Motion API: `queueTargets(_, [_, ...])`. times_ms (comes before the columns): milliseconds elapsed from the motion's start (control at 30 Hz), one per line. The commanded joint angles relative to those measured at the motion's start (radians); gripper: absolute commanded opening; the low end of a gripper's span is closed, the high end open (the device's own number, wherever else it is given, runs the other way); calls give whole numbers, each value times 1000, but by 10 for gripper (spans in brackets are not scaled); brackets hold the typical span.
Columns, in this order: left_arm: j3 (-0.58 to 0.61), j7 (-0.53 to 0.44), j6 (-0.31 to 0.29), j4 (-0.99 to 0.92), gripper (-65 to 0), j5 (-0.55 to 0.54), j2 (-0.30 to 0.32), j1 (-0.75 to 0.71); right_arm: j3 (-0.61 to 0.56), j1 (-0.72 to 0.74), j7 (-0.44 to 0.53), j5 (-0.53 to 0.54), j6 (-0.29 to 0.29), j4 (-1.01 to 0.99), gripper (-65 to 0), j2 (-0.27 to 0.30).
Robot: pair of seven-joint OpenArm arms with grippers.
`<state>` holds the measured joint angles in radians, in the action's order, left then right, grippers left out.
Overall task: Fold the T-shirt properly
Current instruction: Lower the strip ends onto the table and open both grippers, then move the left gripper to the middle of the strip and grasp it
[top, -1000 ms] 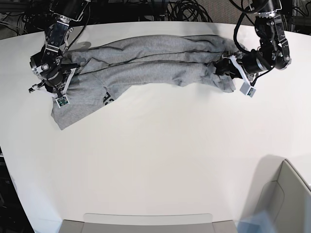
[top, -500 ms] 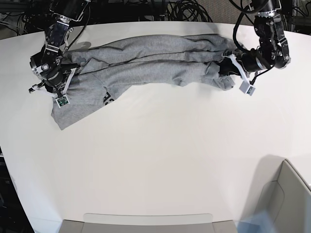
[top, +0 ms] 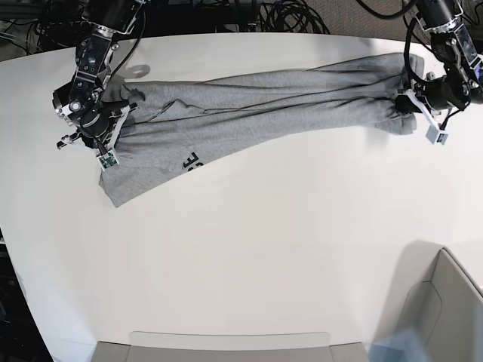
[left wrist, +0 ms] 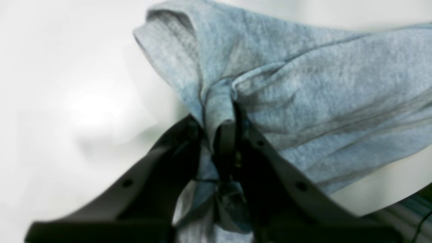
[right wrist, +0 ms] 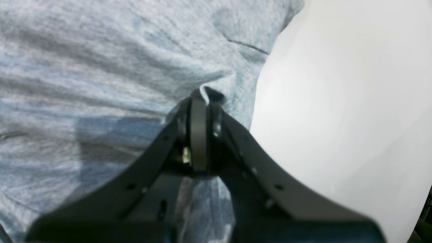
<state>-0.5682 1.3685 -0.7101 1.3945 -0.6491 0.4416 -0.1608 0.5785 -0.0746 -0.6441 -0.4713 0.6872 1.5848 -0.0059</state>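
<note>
Compared with the base view of a second earlier, the T-shirt [top: 256,98] is now drawn out much longer and flatter across the far part of the white table [top: 249,249]: the deep bunched ridges of its middle are largely pulled out, and its two ends lie well apart. The left gripper [top: 410,104] is seen further toward the table's edge than before, while the right gripper [top: 102,130] is found close to where it was. In the left wrist view the left gripper [left wrist: 219,135] is closed on a pinched wad of grey cloth that is pressed between the dark jaws. In the right wrist view the right gripper [right wrist: 199,101] is likewise clamped shut on a small ridge of the T-shirt [right wrist: 111,64], with bare table just beside it. A strip of black lettering [top: 192,161] is exposed on the near edge of the cloth, and one corner is left trailing below the right gripper. The stretch is judged to be a smoothing step ahead of folding; no fold is yet made, and the cloth is still twisted lengthwise. A grey bin [top: 441,317] at the near corner is seen only in part, and nothing can be made out inside it; a grey tray-like rim [top: 226,343] at the near edge is cut off likewise, so its contents cannot be told.
</note>
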Motion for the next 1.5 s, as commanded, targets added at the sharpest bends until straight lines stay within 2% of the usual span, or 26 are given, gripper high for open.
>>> queueTargets(0, [-19,28,12,44,-650,78,27,4,8,11,-29,-42,11,16,-650,16])
queueTargets(67, [-40,28,25,133,-650,70,23,2,8,11,-29,-42,11,16,-650,14])
queueTargets(233, [-42,28,195,406,-650,73,-37,-50,7,11,-29,-36,11,16,-650,14])
queueTargets(300, [-39,28,280,472,-650,74,-71,-58,-1,11,-23,-36,11,16,-650,5])
queueTargets(367, [-31,28,337,492,-650,70,-89,-58,-28,11,-27,-36,11,41,-650,-6])
queueTargets(500, [118,28,441,518,-650,74,-83,-58,-99,2,-29,-37,11,101,-650,-33])
queueTargets(667, [241,28,587,561,-650,70,-88,-56,-107,8,-29,-36,11,162,-650,-65])
queueTargets(967, [267,28,600,561,-650,68,-89,-56,-111,-21,-30,-51,11,165,-650,-53])
queueTargets(1000, [267,28,600,561,-650,70,-89,-56,-111,-24,-30,-65,11,167,-620,-53])
queueTargets(1133, [267,28,600,560,-650,71,-86,-55,-97,-52,-30,-91,11,180,-407,-55])
queueTargets(1200, [267,28,600,560,-650,70,-86,-55,-71,-55,-30,-91,11,219,-342,-61])
queueTargets(1267, [267,28,600,560,-650,70,-88,-55,-27,-43,-30,-83,11,271,-316,-70])
queueTargets(1367, [265,28,599,569,-650,51,-91,-56,111,20,-30,-17,11,334,-315,-118])
queueTargets(1467, [265,28,599,576,-650,-68,-91,-56,177,74,-30,-22,11,329,-315,-124])
